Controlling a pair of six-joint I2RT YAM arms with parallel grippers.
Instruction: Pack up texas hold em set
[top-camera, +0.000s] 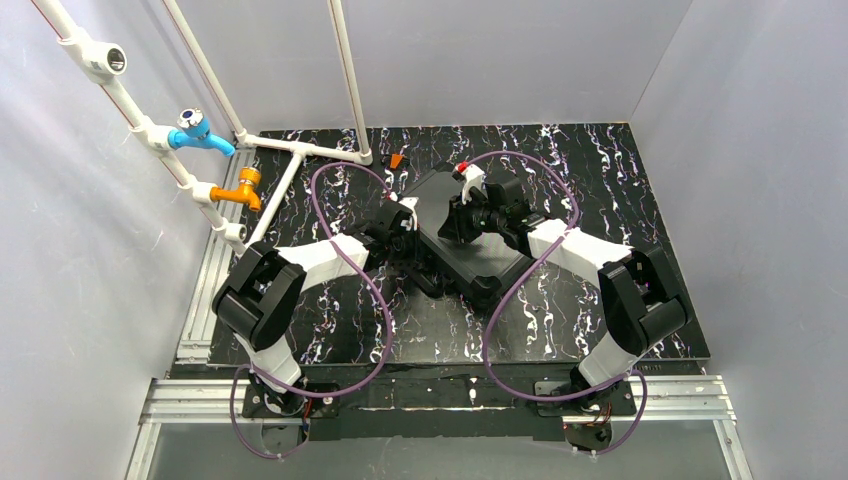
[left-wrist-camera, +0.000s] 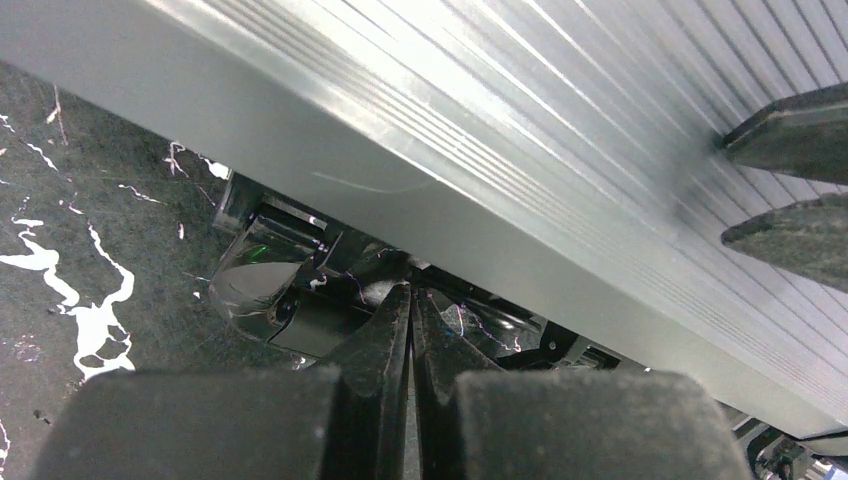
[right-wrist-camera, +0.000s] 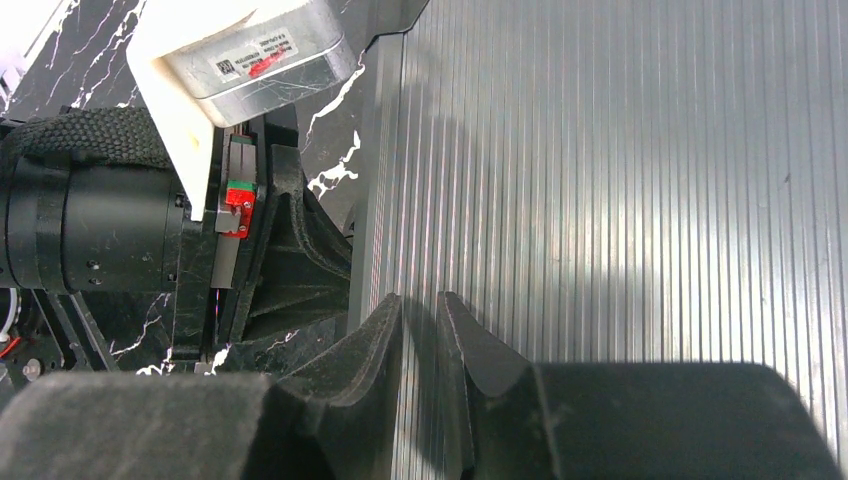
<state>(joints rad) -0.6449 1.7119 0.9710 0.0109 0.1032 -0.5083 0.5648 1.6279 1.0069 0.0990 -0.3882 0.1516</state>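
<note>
The black rectangular hard plastic case of the texas hold em set lies closed and flat near the middle of the black, white-veined marble-patterned counter, turned at a slant to the counter's edges. In the wrist views its lid shows as a finely ribbed surface with a grey sheen. The left claw sits low at the case's left long side, its two dark fingers drawn together to a hairline slit with nothing between them. Its tips point in below the overhanging edge of the case, where dark glossy parts show that cannot be made out. The right claw rests over the lid close to that same left edge, its fingers narrow with a slim gap and gripping nothing. Whether its tips touch the ribbed surface cannot be told. The two claws face each other across the case edge, near but apart. A small orange piece lies on the counter beyond the case's far left corner, apart from it.
</note>
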